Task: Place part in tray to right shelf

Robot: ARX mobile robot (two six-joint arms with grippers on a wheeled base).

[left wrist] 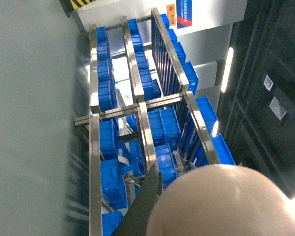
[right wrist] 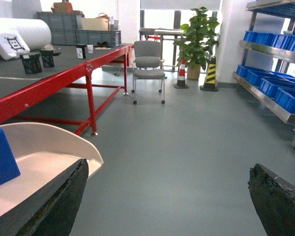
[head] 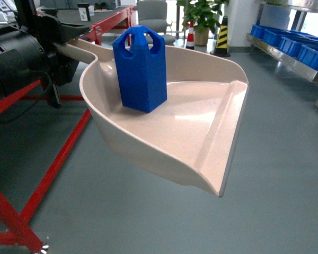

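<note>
The part (head: 140, 69) stands upright on the floor of the tray (head: 201, 132), back near the tray's handle end and well short of the front lip. Nothing pins it there; it is tall for its footing, and that is the first worry. The tray is carried in the air above the grey floor, and from the head view it looks tipped a little toward the lip. I would guess that any jolt from the wheeled base, or a quick swing toward the shelf, could topple the block, and once on its side it could slide down the smooth plastic and off the open front.

The left arm carries the tray by its long handle, and the left gripper is closed on the handle in the head view; its own camera shows a rounded beige surface close up, with the shelf and its blue crates beyond. A grip far out on a long handle lets the tray twist or sag.

The right gripper (right wrist: 167, 196) has its fingers (right wrist: 49, 201) spread wide apart, holding nothing, just beside the tray's rim.

The right shelf (head: 294, 47), with its blue crates (head: 312, 55), stands well apart from the tray, beyond its lip. Its steel front rail is another hazard: a lip that strikes the rail would jar the part loose.
</note>
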